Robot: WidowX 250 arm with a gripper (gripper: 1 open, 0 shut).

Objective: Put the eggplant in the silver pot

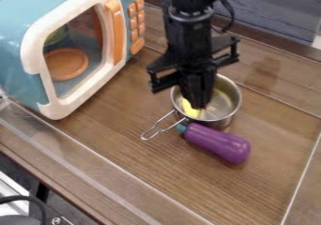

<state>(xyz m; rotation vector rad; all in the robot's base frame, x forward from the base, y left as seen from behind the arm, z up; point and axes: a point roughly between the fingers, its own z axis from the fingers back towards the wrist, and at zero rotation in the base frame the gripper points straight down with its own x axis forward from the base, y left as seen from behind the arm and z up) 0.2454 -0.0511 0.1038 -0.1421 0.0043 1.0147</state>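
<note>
Gripper (196, 90), pointing down with jaws closed and nothing in them, above the pot (208, 103). A banana (192, 108) lies in the pot. The eggplant (219, 143) lies on the tabletop (113, 144) just before the pot. A microwave (63, 51) stands to the pot's left.

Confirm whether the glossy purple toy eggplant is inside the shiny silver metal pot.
No, the glossy purple toy eggplant lies on the wooden table beside the shiny silver metal pot, not in it.
</note>
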